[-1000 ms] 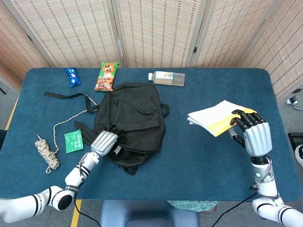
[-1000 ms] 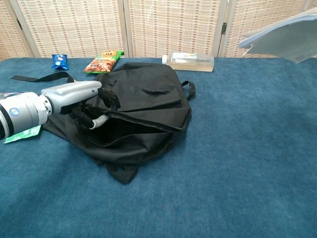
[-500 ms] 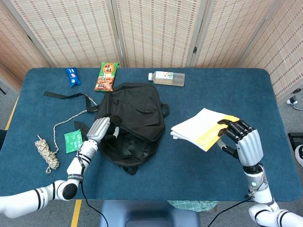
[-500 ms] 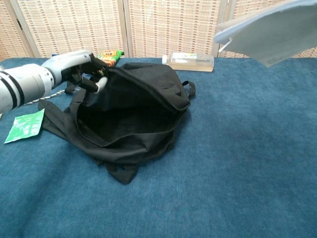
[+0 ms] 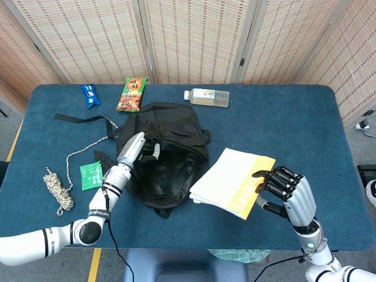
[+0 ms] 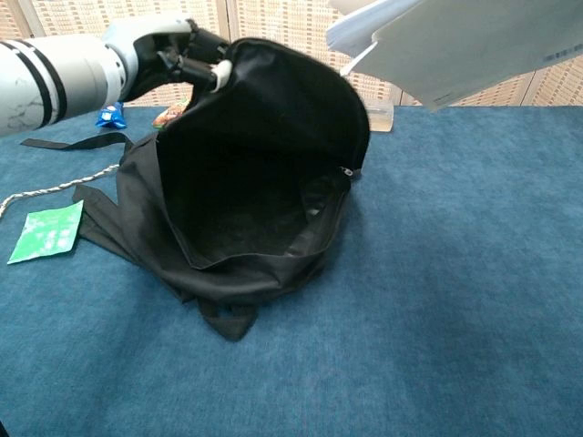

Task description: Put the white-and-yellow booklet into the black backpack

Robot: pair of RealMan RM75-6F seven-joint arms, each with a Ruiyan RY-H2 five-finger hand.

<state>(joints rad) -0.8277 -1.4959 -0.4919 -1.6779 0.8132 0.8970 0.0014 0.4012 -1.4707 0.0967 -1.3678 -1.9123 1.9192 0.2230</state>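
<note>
on the blue table (image 5: 282,126), my left hand (image 5: 130,154) grips the top edge of the backpack (image 5: 167,170) and holds its mouth wide open. just right of the opening, my right hand (image 5: 286,192) holds the booklet (image 5: 232,181) in the air, fingers curled round its yellow edge.

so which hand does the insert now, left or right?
Right. The right hand already holds the booklet in the air just beside the backpack. The left hand is busy lifting the flap to keep the mouth open, so it should stay put.
</note>
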